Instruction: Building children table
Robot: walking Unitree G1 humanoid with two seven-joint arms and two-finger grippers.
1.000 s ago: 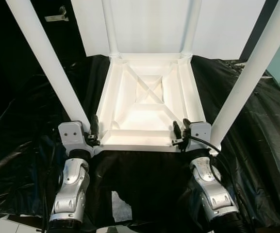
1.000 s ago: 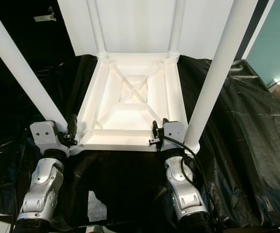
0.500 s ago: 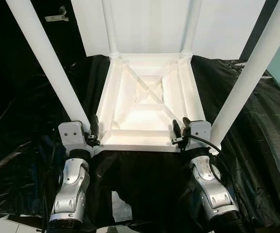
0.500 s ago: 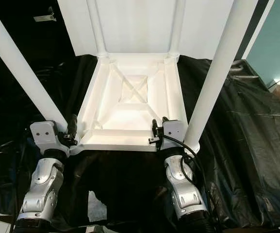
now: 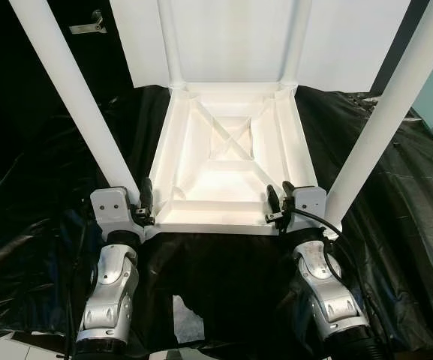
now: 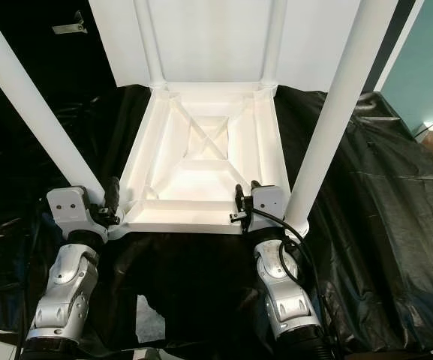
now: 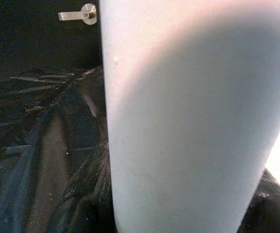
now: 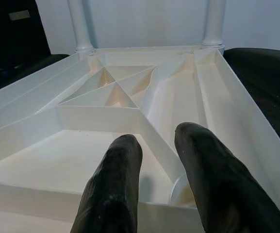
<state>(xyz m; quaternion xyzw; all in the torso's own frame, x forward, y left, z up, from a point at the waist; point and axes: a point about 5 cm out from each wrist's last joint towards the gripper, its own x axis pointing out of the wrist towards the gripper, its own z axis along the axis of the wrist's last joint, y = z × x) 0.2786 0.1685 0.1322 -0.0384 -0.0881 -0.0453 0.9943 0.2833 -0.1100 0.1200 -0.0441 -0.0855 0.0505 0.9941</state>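
Both jaws at upturned table [image 5: 231, 161] rim, legs up.

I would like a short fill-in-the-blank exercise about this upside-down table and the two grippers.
1. The table lies on a ____ plastic sheet.
2. The number of white legs attached to it is ____.
3. The ribs under the tabletop cross in the shape of the letter ____.
4. The right gripper is at the table's near ____ corner.

Missing words: black; four; X; right

Head views look down on the upturned table [image 5: 227, 161]; left wrist view sits near a leg [image 7: 188, 121], right wrist view faces its ribbed underside.
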